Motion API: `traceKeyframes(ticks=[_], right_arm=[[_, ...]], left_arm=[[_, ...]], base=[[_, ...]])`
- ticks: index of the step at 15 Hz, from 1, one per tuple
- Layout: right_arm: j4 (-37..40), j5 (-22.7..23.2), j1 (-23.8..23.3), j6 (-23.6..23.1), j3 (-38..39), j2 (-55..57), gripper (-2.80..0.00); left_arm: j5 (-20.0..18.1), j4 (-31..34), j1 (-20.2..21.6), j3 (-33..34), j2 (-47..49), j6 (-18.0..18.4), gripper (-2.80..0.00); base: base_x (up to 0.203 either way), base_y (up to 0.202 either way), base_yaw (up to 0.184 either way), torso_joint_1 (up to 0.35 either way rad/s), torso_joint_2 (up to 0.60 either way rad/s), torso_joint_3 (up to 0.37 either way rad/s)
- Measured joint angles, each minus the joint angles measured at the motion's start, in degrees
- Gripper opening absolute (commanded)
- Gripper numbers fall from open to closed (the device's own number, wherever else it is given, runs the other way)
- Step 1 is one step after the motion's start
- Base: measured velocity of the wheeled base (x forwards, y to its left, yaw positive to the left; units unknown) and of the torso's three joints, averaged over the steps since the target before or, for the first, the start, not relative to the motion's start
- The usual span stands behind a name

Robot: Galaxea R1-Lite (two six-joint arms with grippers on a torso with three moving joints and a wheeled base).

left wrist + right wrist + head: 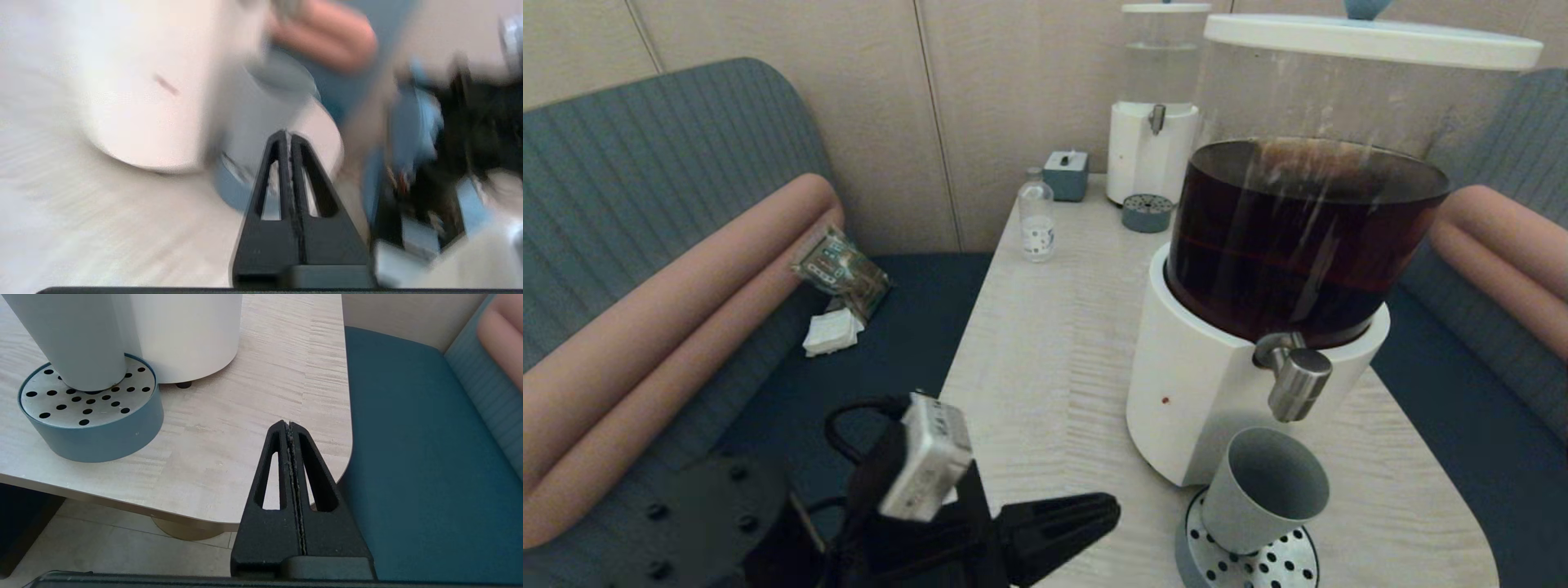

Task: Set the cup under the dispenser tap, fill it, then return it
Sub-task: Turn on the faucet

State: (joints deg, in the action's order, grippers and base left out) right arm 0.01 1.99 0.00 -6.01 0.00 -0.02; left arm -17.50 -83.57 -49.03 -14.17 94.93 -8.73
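Note:
The grey-green cup stands on the perforated drip tray, directly under the brushed-steel dispenser tap of the large white-based dispenser with dark brown liquid. My left gripper is shut and empty, low over the table to the left of the cup, pointing toward it. In the left wrist view the left gripper faces the cup. My right gripper is shut and empty near the table's corner; the right wrist view shows the cup on the drip tray. The right arm is outside the head view.
A clear small bottle, a small grey-blue box and a second dispenser with clear liquid and its own drip tray stand at the table's far end. Blue bench seats flank the table on both sides.

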Motion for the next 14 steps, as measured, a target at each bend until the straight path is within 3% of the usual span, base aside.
traceKeyframes(ticks=[3,5,10,12,14], right_arm=[[-0.01,0.01,0.0,0.0,0.0,0.0,-2.8],[-0.01,-0.02,0.0,0.01,0.0,0.0,-2.8],[-0.01,-0.02,0.0,0.0,0.0,0.0,-2.8],[-0.01,0.01,0.0,0.01,0.0,0.0,-2.8],[-0.01,-0.01,0.0,0.0,0.0,0.0,-2.8]], left_arm=[[10.55,0.24,2.62,1.28,-10.02,-4.74,-2.8],[13.82,0.44,9.24,2.76,-16.17,-6.09,-2.8],[14.96,0.46,32.0,8.61,-32.17,-7.52,-2.8],[14.99,0.52,38.3,10.77,-39.28,-7.62,-2.8],[14.72,0.88,42.06,12.32,-46.88,-7.52,-2.8]], base=[[0.0,0.0,0.0,0.0,0.0,0.0],[0.0,0.0,0.0,0.0,0.0,0.0],[0.0,0.0,0.0,0.0,0.0,0.0],[0.0,0.0,0.0,0.0,0.0,0.0],[0.0,0.0,0.0,0.0,0.0,0.0]])
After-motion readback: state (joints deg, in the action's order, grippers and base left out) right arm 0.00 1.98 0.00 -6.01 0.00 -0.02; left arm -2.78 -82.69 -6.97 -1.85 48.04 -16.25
